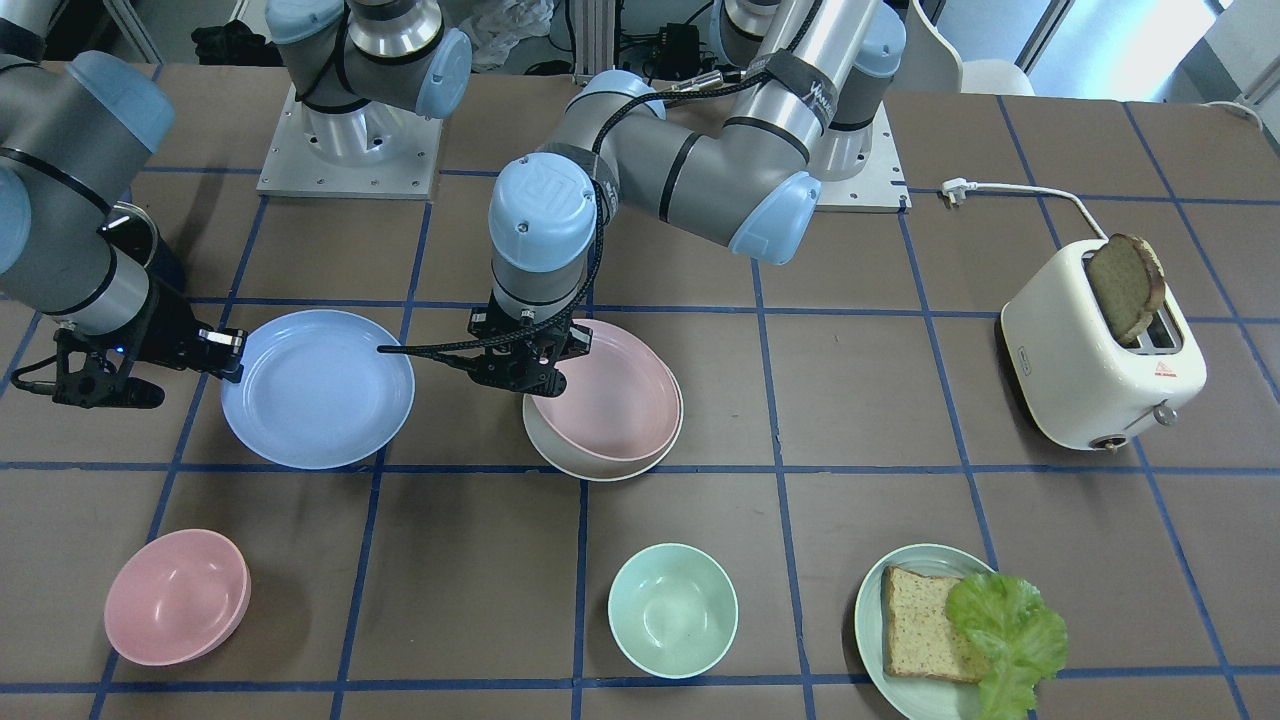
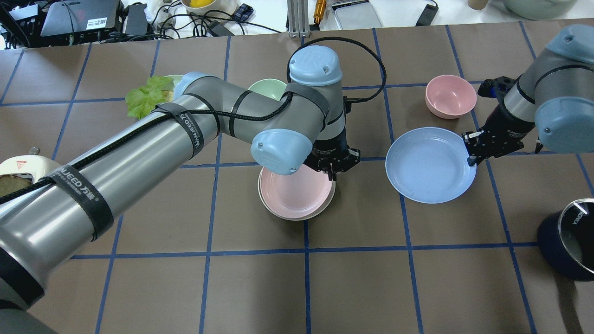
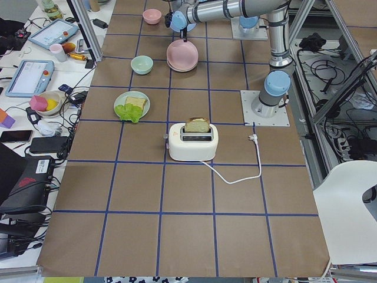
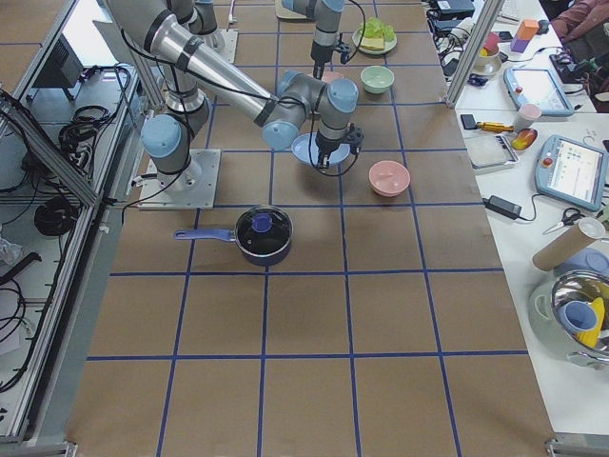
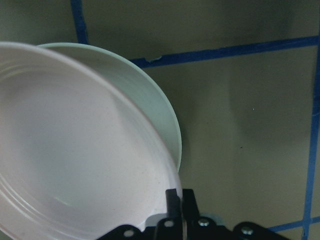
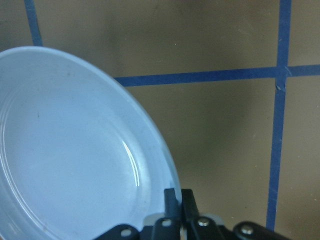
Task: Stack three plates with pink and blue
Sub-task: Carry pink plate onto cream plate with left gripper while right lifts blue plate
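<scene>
Pale pink plastic, the pink plate [image 1: 605,395] lies slightly tilted on the cream-white plate [image 1: 600,470], and my left gripper [image 1: 540,385] is closed narrow on its rim; the blue plate [image 1: 318,388] is just beside the cream-white plate, my right gripper [image 1: 232,352] pinched on its far edge. I judge the pink plate is at its placing, so next I should release it, draw the left arm clear and bring the blue plate over. The left wrist view shows my fingers [image 5: 172,205] shut on the pink rim, which the overhead view hides under my wrist.
</scene>
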### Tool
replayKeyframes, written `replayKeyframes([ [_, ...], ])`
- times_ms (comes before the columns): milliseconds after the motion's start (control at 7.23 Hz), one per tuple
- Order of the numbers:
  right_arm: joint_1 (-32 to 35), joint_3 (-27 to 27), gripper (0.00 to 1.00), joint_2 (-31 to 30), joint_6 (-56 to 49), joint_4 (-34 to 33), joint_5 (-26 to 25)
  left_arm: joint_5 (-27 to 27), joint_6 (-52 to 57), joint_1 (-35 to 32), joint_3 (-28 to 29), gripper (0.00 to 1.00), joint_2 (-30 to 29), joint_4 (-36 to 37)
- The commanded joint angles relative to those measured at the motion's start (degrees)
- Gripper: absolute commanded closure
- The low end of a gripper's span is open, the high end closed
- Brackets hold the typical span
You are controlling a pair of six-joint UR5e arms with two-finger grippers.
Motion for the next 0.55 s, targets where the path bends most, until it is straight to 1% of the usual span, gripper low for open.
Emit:
replayKeyframes([
  [0,0.07,-0.05,1.0,0.05,0.0,0.29,0.61,0.06,0.69,0.23,0.85,0.0,2.08,-0.04],
  [277,0.07,0.04,1.0,-0.04,0.0,0.38,0.61,0.85,0.88,1.9,2.34,0.0,4.28,-1.0],
  [415,0.41,-0.05,1.0,-0.13,0.18,0.64,1.48,1.11,0.97,5.04,3.57,0.0,6.38,-3.36],
])
